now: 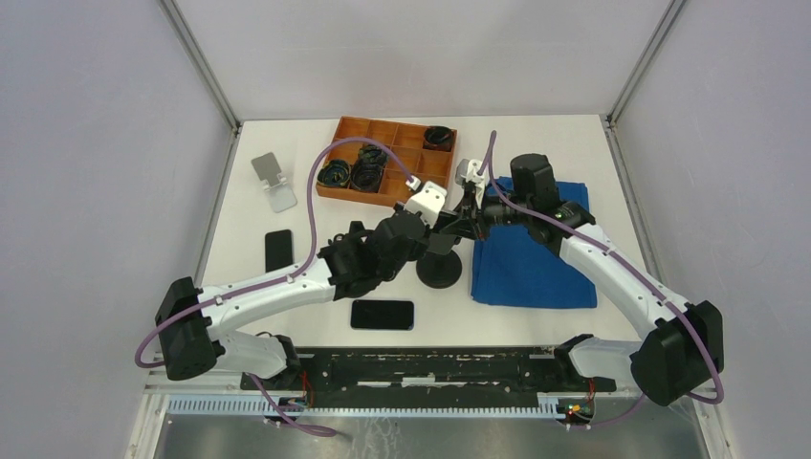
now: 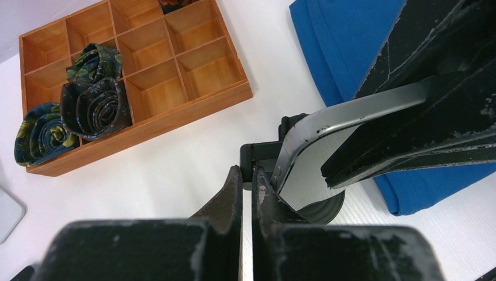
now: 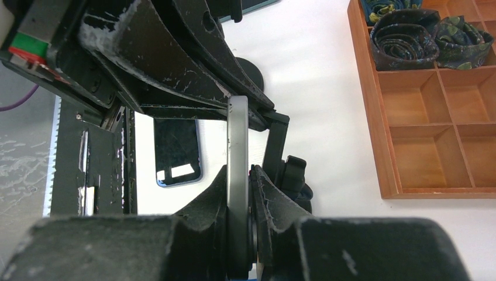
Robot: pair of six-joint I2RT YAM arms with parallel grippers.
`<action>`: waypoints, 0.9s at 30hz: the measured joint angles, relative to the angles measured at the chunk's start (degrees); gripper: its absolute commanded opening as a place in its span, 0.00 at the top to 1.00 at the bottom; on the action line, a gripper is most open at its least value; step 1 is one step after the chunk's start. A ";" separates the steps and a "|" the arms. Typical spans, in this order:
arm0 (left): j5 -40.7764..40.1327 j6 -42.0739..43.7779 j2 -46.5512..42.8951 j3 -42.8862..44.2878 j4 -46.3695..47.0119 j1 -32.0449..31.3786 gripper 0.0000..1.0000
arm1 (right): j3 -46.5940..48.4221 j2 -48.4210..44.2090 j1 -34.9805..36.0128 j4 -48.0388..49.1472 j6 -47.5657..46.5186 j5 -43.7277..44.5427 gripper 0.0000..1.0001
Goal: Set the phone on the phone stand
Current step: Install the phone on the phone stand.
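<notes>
My right gripper [image 3: 238, 174] is shut on a grey-edged phone [image 3: 237, 140], held on edge just above the black phone stand [image 1: 440, 272]. In the left wrist view the phone [image 2: 351, 111] is tilted, its lower corner against the stand's black bracket [image 2: 263, 153] and above the round base [image 2: 316, 209]. My left gripper [image 2: 247, 173] is shut on the edge of that bracket. In the top view both grippers, left [image 1: 432, 229] and right [image 1: 467, 212], meet over the stand.
An orange compartment tray [image 1: 394, 163] with rolled ties stands behind the stand, and a blue cloth [image 1: 531, 253] lies to its right. A silver stand [image 1: 271, 182] is at the back left. Two black phones lie flat, one at the left [image 1: 278, 250] and one in front [image 1: 383, 314].
</notes>
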 measured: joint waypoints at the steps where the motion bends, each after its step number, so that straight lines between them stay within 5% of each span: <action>1: -0.02 0.13 -0.15 -0.24 0.35 0.00 0.98 | 0.00 0.00 0.00 0.02 0.13 0.09 1.00; 27: 0.28 2.21 -1.44 -3.21 4.63 0.15 0.98 | 0.00 0.46 -0.85 0.72 4.59 -0.24 1.00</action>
